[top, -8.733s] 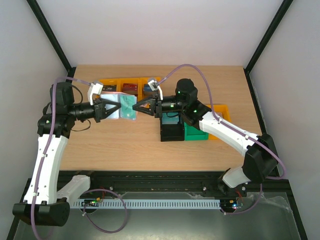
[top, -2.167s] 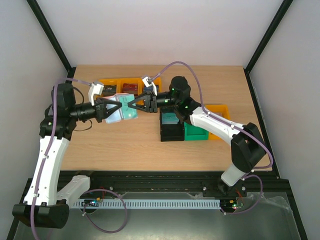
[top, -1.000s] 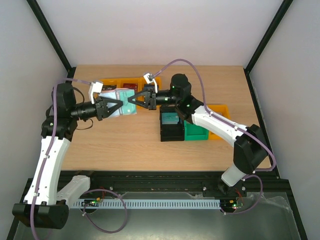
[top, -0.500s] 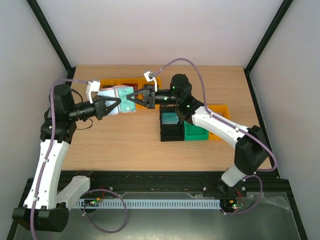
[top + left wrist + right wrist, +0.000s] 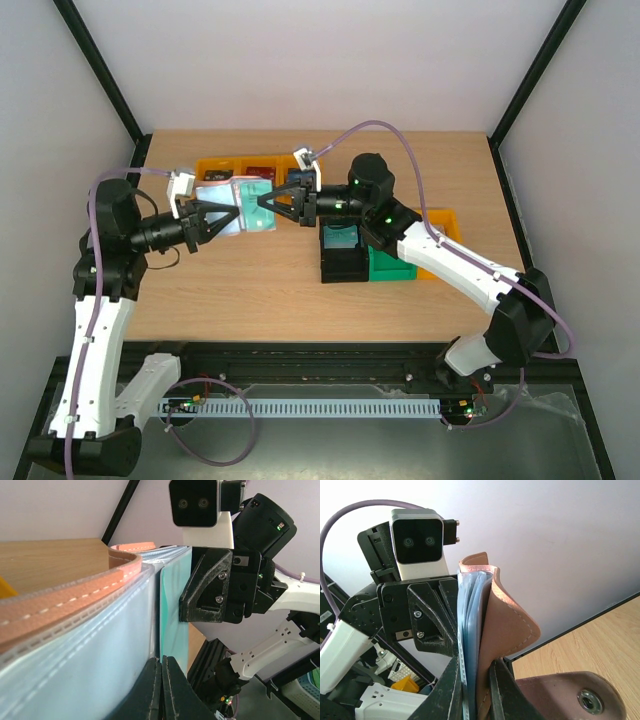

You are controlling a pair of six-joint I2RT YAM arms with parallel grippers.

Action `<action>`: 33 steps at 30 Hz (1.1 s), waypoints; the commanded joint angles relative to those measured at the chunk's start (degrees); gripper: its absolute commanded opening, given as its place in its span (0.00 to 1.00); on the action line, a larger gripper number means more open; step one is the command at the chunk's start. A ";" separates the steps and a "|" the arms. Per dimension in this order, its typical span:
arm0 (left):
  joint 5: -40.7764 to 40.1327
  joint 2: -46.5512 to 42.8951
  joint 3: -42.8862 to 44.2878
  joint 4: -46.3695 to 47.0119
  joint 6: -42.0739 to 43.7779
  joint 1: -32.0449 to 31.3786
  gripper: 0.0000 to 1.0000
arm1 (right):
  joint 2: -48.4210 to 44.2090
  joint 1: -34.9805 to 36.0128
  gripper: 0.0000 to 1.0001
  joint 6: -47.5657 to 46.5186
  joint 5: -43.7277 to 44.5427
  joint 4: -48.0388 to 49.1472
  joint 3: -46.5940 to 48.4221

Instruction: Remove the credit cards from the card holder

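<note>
table (image 5: 330,290): wooden | holder (image 5: 240,192): aloft, left of centre in the top view, between both grippers | card (image 5: 175,610): teal, in holder's clear pocket | right gripper (image 5: 474,680): pinching holder | left gripper (image 5: 161,667): pressed together where holder's blue edge meets card, hold unclear

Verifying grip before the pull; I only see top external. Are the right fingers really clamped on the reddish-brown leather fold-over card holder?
Observer: Yes. Right wrist view: right fingers shut on the reddish-brown leather fold-over card holder, pale blue lining and leather both between them.
Operator: Left side?
Observer: Left fingers pressed shut where the pale blue lining meets the thin teal plastic card; which one they pinch, I can't tell.
Operator: Anything loose?
Observer: A leather flap with a metal snap sits beside the right fingers, outside their grip.
</note>
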 commanded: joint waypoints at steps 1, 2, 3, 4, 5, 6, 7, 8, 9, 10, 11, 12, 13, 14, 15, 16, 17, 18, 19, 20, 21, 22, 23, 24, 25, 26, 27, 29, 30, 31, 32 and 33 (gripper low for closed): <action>-1.33 0.09 -0.53 -2.63 1.64 0.94 0.02 | -2.17 0.65 0.02 -1.39 -2.30 2.02 0.51; -2.06 0.19 -0.11 -3.67 2.80 1.16 0.02 | -2.27 0.66 0.02 -1.54 -2.32 1.95 0.68; -3.04 0.24 0.51 -5.11 4.08 1.41 0.02 | -2.37 0.66 0.02 -1.90 -2.31 1.54 0.90; -4.36 0.29 1.21 -6.59 5.62 1.72 0.02 | -2.54 0.64 0.02 -2.58 -2.35 0.60 1.16; -5.61 0.36 2.06 -8.41 7.25 2.02 0.04 | -2.71 0.65 0.02 -3.36 -2.47 -0.82 1.45; -6.75 0.55 2.78 -10.07 8.76 2.43 0.05 | -2.88 0.60 0.02 -4.30 -2.75 -1.97 1.95; -8.04 0.72 3.56 -11.15 9.71 2.79 0.07 | -3.05 0.63 0.02 -5.20 -3.19 -3.30 2.32; -9.01 0.90 4.24 -12.04 10.32 3.08 0.09 | -3.34 0.62 0.02 -6.12 -3.58 -4.95 2.94; -9.88 0.91 4.79 -12.61 11.01 3.35 0.13 | -3.55 0.60 0.02 -7.52 -3.83 -6.55 3.46; -10.61 0.94 5.16 -12.97 11.41 3.53 0.18 | -3.96 0.60 0.02 -8.71 -4.07 -8.30 3.96; -11.04 0.83 5.33 -13.09 11.72 3.67 0.25 | -4.34 0.59 0.02 -9.87 -4.20 -9.89 4.29; -11.16 0.76 5.25 -13.22 12.19 3.77 0.34 | -4.78 0.58 0.02 -10.96 -4.13 -11.42 4.55; -11.24 0.71 5.12 -13.20 12.52 3.78 0.43 | -5.15 0.64 0.02 -11.68 -3.97 -12.28 4.60; -10.96 0.66 4.73 -13.04 12.85 3.79 0.53 | -5.54 0.58 0.02 -12.13 -3.99 -12.72 4.42; -10.07 0.50 4.33 -12.45 12.88 3.79 0.59 | -5.74 0.64 0.02 -12.18 -4.36 -12.63 4.19; -8.39 0.10 3.60 -11.75 12.77 3.79 0.65 | -5.81 0.65 0.02 -11.85 -4.94 -12.25 3.95; -6.33 -0.24 2.51 -10.88 12.72 3.79 0.70 | -5.60 0.64 0.02 -11.24 -5.46 -11.68 3.89; -4.37 -0.72 1.78 -10.38 12.71 3.79 0.76 | -5.38 0.66 0.02 -10.64 -6.23 -11.08 3.80; -2.61 -1.08 1.13 -9.88 12.60 3.79 0.81 | -4.98 0.77 0.02 -9.97 -7.15 -10.62 3.81; -0.99 -1.34 0.53 -9.43 12.39 3.79 0.84 | -4.61 0.95 0.02 -9.55 -7.29 -10.07 3.69; 0.07 -1.48 0.01 -9.00 12.10 3.79 0.87 | -4.26 1.38 0.02 -9.30 -7.22 -9.73 3.70; 1.54 -1.70 -0.48 -8.45 11.62 3.79 0.88 | -3.85 1.70 0.02 -9.13 -7.06 -9.22 3.71; 2.91 -1.81 -1.11 -7.58 11.06 3.79 0.89 | -3.48 2.02 0.02 -8.90 -6.94 -8.69 3.80; 3.90 -2.05 -1.74 -6.69 10.31 3.79 0.88 | -3.03 2.33 0.02 -8.44 -7.04 -7.86 3.81; 4.07 -2.29 -2.30 -6.09 9.71 3.79 0.87 | -2.55 2.60 0.02 -7.81 -7.33 -6.71 3.70; 3.60 -2.50 -2.80 -5.64 9.22 3.79 0.85 | -2.19 2.99 0.02 -7.05 -7.83 -5.62 3.68; 2.89 -2.81 -3.19 -5.56 9.21 3.79 0.83 | -1.87 3.42 0.02 -6.57 -8.17 -4.59 3.59; 3.32 -3.68 -4.30 -6.06 10.16 3.79 0.71 | -1.42 4.08 0.02 -6.10 -8.65 -3.45 3.40; 4.35 -4.16 -5.08 -6.10 10.39 3.78 0.59 | -1.35 4.23 0.02 -6.27 -8.66 -3.31 3.19; 5.10 -4.70 -5.72 -5.98 10.35 3.79 0.42 | -1.34 4.33 0.03 -6.26 -8.63 -3.19 2.77; 5.42 -5.31 -6.23 -5.91 10.20 3.79 0.25 | -1.46 4.31 0.06 -6.26 -8.57 -3.12 2.29; 5.37 -5.87 -6.64 -5.88 10.04 3.79 0.11 | -1.74 4.34 0.08 -6.40 -8.56 -3.03 1.67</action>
